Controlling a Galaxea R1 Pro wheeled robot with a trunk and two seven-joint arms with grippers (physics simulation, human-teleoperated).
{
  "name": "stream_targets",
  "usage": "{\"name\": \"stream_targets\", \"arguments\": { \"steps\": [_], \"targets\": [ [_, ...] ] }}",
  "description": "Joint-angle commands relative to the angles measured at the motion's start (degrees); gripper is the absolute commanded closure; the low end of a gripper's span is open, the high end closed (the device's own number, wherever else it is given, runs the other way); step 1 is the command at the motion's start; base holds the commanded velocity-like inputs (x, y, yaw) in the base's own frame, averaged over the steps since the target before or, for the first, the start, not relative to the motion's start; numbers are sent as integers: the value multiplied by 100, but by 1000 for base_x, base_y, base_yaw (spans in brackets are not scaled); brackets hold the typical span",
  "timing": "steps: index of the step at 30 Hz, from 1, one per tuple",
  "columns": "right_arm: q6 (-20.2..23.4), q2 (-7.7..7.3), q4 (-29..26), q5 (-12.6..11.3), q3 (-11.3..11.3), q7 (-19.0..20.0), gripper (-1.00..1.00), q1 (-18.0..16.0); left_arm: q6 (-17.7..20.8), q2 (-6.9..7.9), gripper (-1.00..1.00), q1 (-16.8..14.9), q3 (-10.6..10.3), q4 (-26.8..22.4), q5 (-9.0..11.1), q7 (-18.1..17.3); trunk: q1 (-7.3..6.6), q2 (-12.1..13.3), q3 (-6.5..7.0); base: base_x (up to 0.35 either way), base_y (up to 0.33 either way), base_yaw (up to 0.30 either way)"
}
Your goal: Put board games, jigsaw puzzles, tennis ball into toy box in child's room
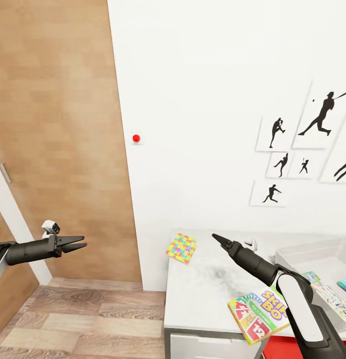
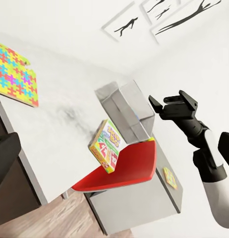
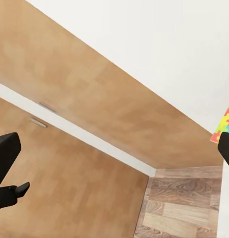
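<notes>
- right end effector [image 1: 216,238]: empty, raised above the table's middle, tip aimed toward the far left corner; in the head view the fingers read as closed to a point, though the right wrist view shows two dark finger tips set well apart, so its state cannot be told for sure.
- left end effector [image 1: 78,244]: empty, held off the table's left side over the plank floor [image 1: 83,319]; fingers look slightly parted.
- board game [image 1: 257,314]: bright card-game box lying flat at the table's near edge, just beside the right forearm.
- table [image 1: 207,294]: pale speckled top, bare in the middle.
- toy box [image 1: 302,254]: grey open bin at the table's right; colourful boxes lie in it already, number unclear.
- jigsaw puzzle [image 1: 181,248]: flat multicoloured square at the far left corner, one edge overhanging; likely the next pick.
- judged approach: part the right fingers before descent; a thin flat piece gives little to pinch from above, so use the overhanging edge and clamp top and underside; avoid pushing it off the corner.
- carry: lift level, cross the bare middle, release low over the toy box.
- wall [image 1: 202,99]: white, with black silhouette pictures [image 1: 277,132]; wooden door [image 1: 58,139] to the left.
</notes>
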Motion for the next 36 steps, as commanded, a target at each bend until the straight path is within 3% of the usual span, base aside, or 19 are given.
{"name": "stream_targets", "arguments": {
  "steps": [1,12,18,24,31,36],
  "targets": [
    [30,1,-1,6,-8,17,-100,-5,61,2,-100,-3,-3,0,-2,-21,3,-11,-10,0,4,-1],
    [21,-1,6,7,-14,-42,-100,-5,62,2,-100,-3,-3,0,-6,-21,3,-11,-10,0,1,0],
    [20,-10,7,53,-23,-561,-100,-5,63,2,-100,-3,-8,0,-6,-21,3,-11,-10,0,0,0],
    [19,10,0,67,-31,-1685,-100,-9,59,2,-100,-3,-7,0,-2,-21,3,-11,-10,0,0,0],
    [15,82,-10,77,-21,-3867,-100,-6,54,-6,-100,-3,-11,0,-7,-21,3,-11,-10,0,0,0],
    [19,93,-14,79,-21,-4797,-100,-5,54,-7,-100,-3,-11,0,-7,-21,3,-11,-10,0,0,0]
  ]
}}
